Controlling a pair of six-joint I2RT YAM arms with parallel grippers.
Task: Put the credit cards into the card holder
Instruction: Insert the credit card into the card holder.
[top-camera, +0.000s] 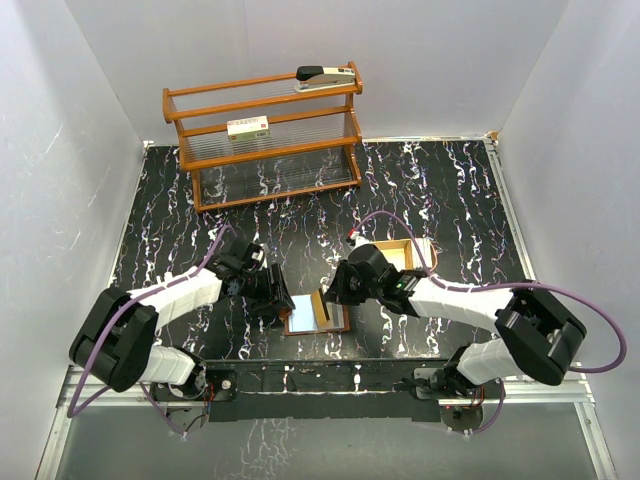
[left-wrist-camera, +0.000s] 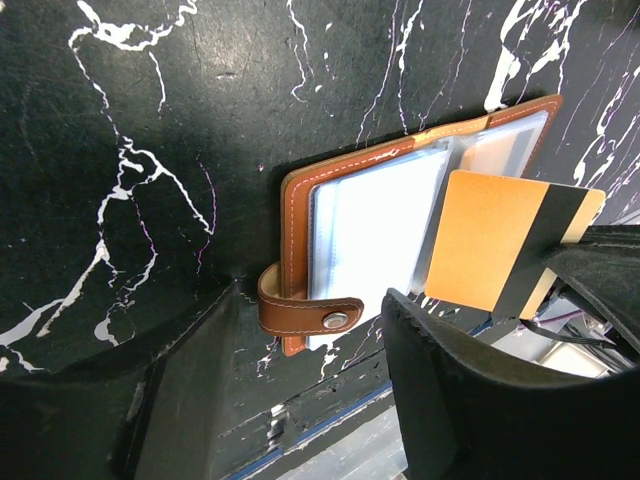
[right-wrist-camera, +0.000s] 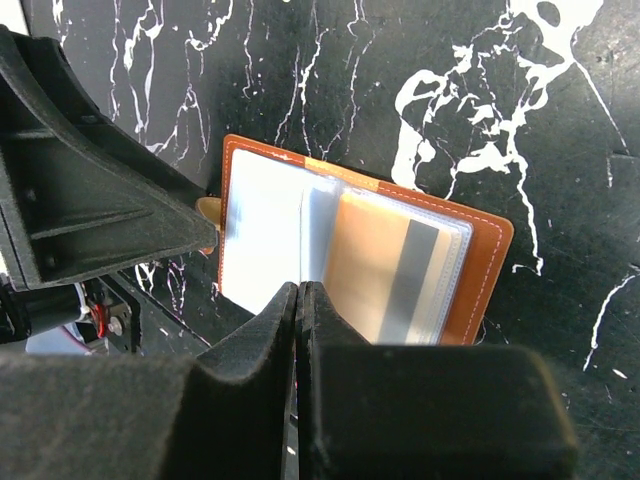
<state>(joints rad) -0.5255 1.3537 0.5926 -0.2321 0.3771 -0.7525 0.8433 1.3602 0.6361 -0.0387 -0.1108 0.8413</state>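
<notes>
Right arm (top-camera: 450, 298): stretches from the lower right toward centre, forearm low.
Left arm (top-camera: 170, 295): stretches from the lower left toward centre.
Card holder (top-camera: 305, 316): lies open on the marbled table (top-camera: 420, 190), lower centre of the top view, between both grippers. Its long axis runs left-right, clear sleeves up.
Right gripper (top-camera: 330, 293): pinched flat on a credit card (left-wrist-camera: 490, 245).
Left gripper (top-camera: 278, 300): jaws moderately wide, flanking the snap tab (left-wrist-camera: 310, 310), gripping nothing.
Credit card: orange, dark-striped, tilted over the holder's right half.
Snap tab: on the holder's left edge.
</notes>
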